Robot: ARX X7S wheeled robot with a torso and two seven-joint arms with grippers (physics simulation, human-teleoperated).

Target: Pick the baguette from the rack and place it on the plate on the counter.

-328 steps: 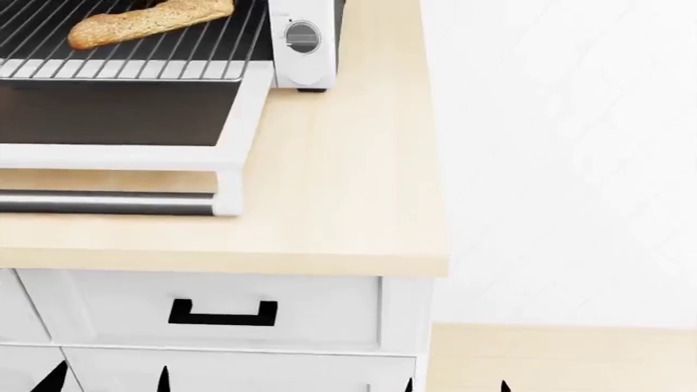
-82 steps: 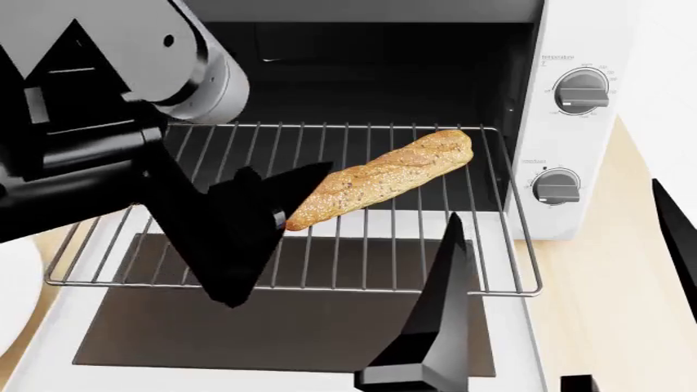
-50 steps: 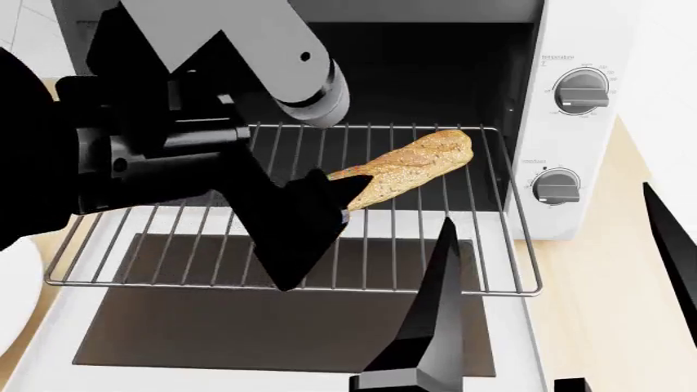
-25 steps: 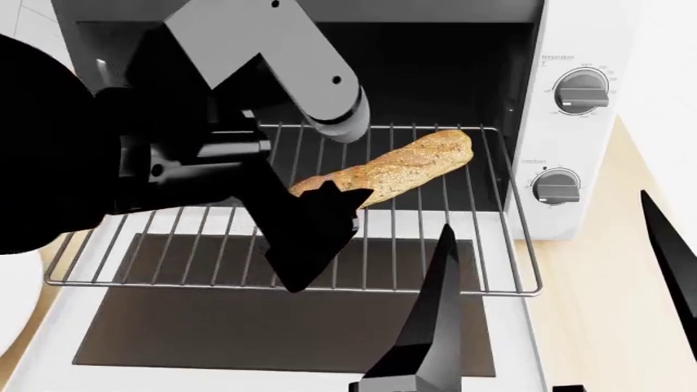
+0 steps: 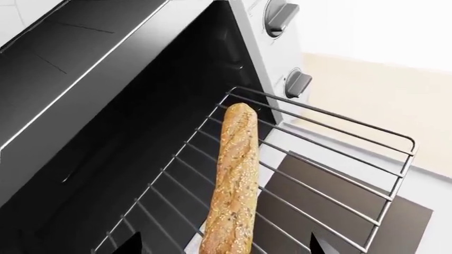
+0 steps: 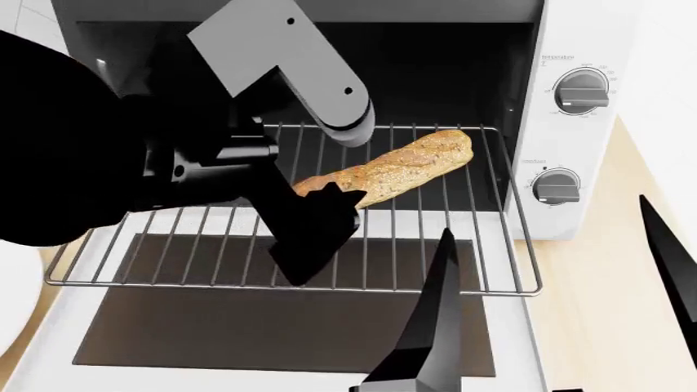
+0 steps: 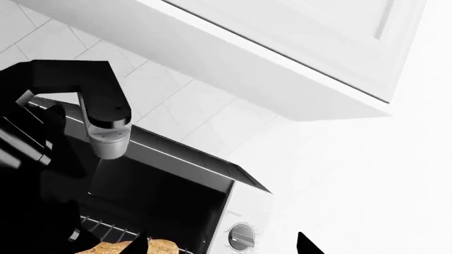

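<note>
One baguette [image 6: 397, 170] lies on one rack [image 6: 495, 245] in one oven [image 6: 566, 49], just past the left gripper [image 6: 316, 233]. The oven has two knobs [image 6: 580, 90]. Two grippers show; the right gripper [image 6: 544, 327] is nearer the camera.

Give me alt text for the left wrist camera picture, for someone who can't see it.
A seeded golden-brown baguette lies lengthwise on a silver wire rack pulled out of an open white toaster oven, seen from the left gripper, whose two dark fingertips show on either side of the loaf's near end. Two grey knobs sit on the oven's front, with beige counter beyond.
</note>
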